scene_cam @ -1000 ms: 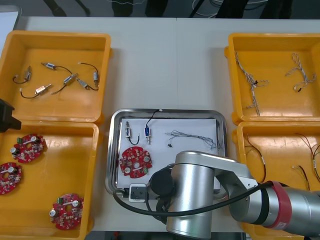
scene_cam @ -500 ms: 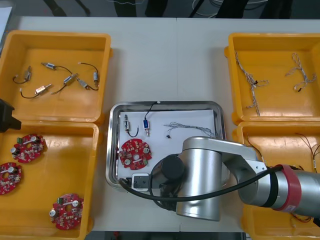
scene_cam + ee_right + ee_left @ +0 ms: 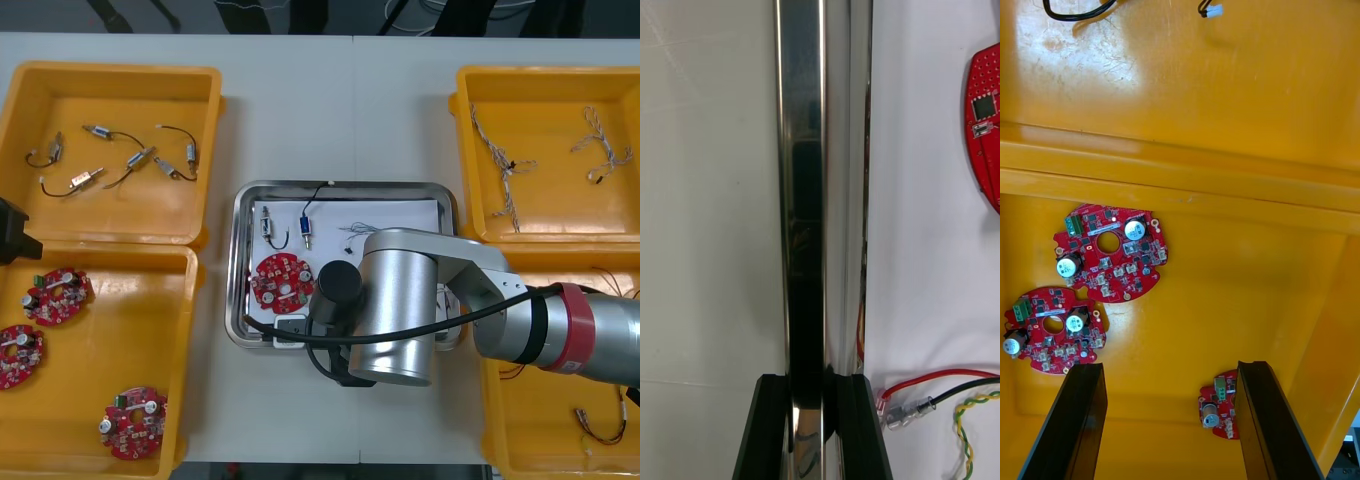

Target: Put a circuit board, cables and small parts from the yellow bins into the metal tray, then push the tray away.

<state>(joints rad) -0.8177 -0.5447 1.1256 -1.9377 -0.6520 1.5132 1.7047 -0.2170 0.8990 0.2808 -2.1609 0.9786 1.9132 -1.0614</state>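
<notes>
- Between the yellow bins (image 3: pixel 110 72), the metal tray (image 3: pixel 400 186) sits on the table (image 3: pixel 340 100), white inside and already loaded: a circuit board (image 3: pixel 280 280), two small metal parts (image 3: pixel 270 227) on black leads, and a thin twisted cable (image 3: pixel 360 231)
- The right wrist view adds a red and yellow cable (image 3: pixel 940 379), lying on the white floor just inside the tray's near wall
- Loading looks finished, as far as I can judge; what is left is the push away, and the tray lies between the bins, not beyond them
- The right gripper (image 3: pixel 809 379) is down at the tray's near rim, beneath the right arm (image 3: pixel 400 310), which covers the tray's near right part in the front view
- Its fingers (image 3: pixel 764 420) straddle the shiny rim, one on the table side and one inside the tray, close against it on either side, so the gripper is clamped on the tray wall with nothing else between
- The cable's end lies just beside the inner finger, apart from it; the circuit board is farther along the rim, well clear
- The left gripper (image 3: pixel 1169 366) hangs idle over the near left bin (image 3: pixel 1180 172), fingers wide with nothing between them, above the spare boards (image 3: pixel 1109 251)
- One risk for the push, to my eye: the cable by the inner finger could snag
</notes>
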